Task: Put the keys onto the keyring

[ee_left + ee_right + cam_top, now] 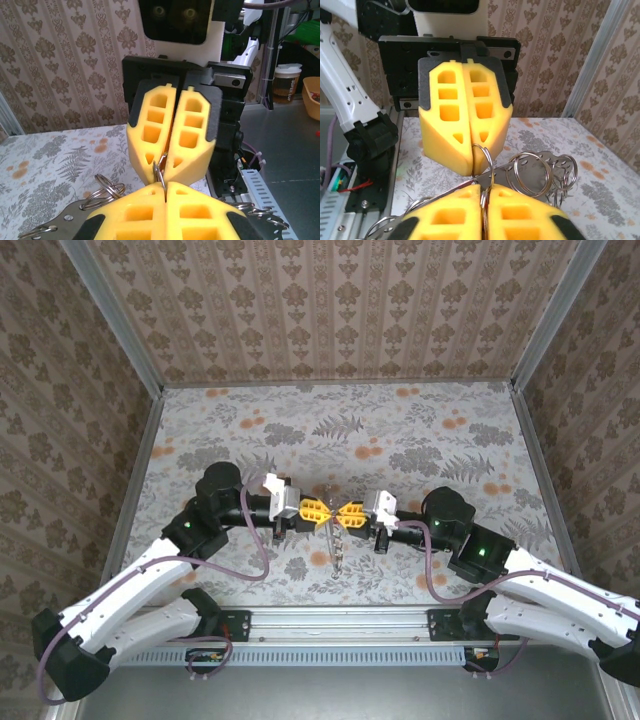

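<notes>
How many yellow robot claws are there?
2. The left gripper reaches in from the left and the right gripper from the right; their tips meet over the middle of the table, both shut on one metal ring. None seems hidden.

keyring (491, 159): lower arc hidden in right end effector (484, 192) | plate (555, 161): partly behind rings (510, 172)

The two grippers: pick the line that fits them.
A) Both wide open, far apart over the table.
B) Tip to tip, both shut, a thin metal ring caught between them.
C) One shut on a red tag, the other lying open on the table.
B: the left gripper and the right gripper meet tip to tip with fingers pressed together, and the thin metal ring runs between them.
</notes>
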